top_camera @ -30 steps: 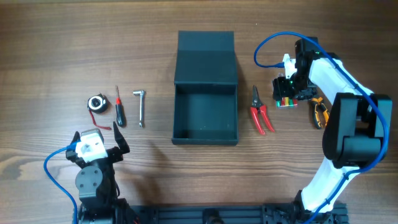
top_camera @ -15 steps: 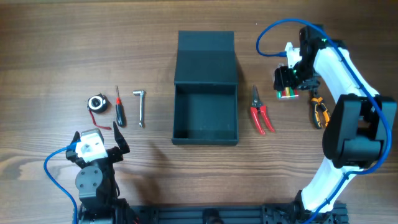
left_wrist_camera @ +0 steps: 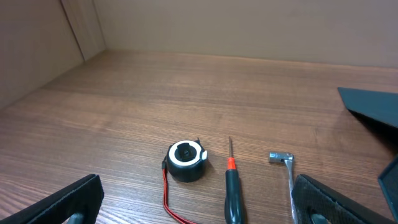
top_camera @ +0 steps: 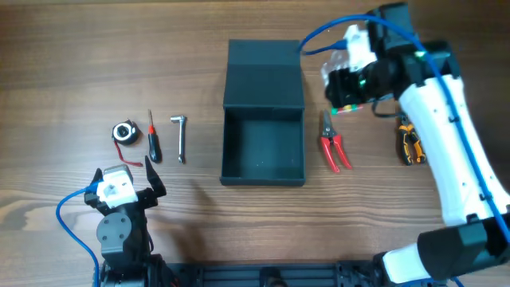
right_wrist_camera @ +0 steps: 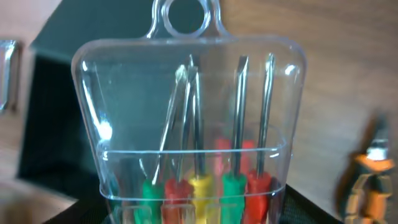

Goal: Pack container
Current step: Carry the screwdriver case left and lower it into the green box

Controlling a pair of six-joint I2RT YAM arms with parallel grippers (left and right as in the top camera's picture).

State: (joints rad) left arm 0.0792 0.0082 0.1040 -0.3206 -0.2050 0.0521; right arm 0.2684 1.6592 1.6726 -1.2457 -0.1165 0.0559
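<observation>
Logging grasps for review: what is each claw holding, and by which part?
Right claw: clear screwdriver case, by its handle end, opposite the loop. Left claw: nothing.

I see the container (top_camera: pixel 263 151) in the middle of the overhead frame. It is a dark teal-grey, matte, rectangular box sitting flat on the worktop (top_camera: pixel 80 48) with its open top facing up and its sides nearly equal in length. Its hinged lid (top_camera: pixel 264 76), the same colour, is folded back toward the top of the frame, joined along the box's upper edge, and a crease crosses it near its far end. In my left wrist view a dark corner of it pokes in at the right edge.
</observation>
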